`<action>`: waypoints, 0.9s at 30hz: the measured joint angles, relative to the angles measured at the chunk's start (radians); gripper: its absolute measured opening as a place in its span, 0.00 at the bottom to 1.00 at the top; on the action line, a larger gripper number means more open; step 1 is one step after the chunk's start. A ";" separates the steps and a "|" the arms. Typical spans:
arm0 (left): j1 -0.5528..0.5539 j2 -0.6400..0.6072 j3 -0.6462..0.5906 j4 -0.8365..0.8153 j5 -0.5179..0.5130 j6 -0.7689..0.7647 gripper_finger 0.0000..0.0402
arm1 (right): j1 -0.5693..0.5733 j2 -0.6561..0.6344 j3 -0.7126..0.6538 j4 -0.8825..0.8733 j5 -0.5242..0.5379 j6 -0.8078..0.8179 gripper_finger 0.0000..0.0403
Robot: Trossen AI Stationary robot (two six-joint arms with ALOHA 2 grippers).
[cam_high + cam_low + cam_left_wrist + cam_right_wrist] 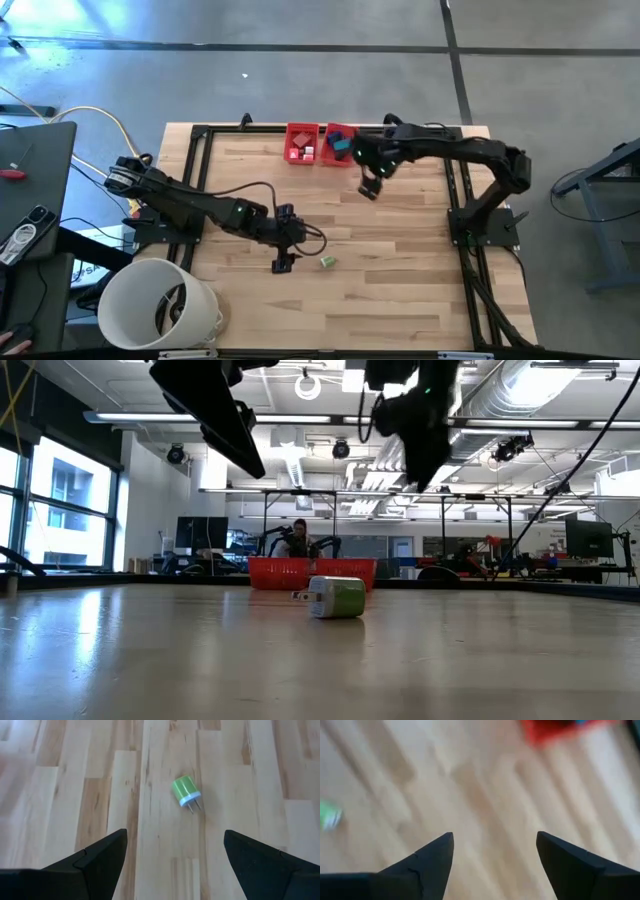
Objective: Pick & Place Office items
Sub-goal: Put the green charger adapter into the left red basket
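A small green and white plug-like piece [327, 262] lies on its side on the wooden table; it shows in the low view [336, 598] and in the left wrist view [186, 792], with two metal prongs. My left gripper [283, 262] is open, a little to the left of it and above the table. My right gripper [368, 189] is open and empty, above the table just in front of the two red bins [302, 142], which hold several small coloured pieces. The green piece also shows at the edge of the right wrist view [329, 816].
The two red bins stand side by side at the table's far edge [312, 572]. A big white bucket [157, 303] stands at the near left corner. A black frame [205, 135] runs along the table's sides. A person sits far behind the table [298, 538].
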 joint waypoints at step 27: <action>-0.028 0.000 0.000 -0.001 -0.022 0.053 0.81 | 0.864 -0.600 -0.762 0.127 0.549 0.738 0.67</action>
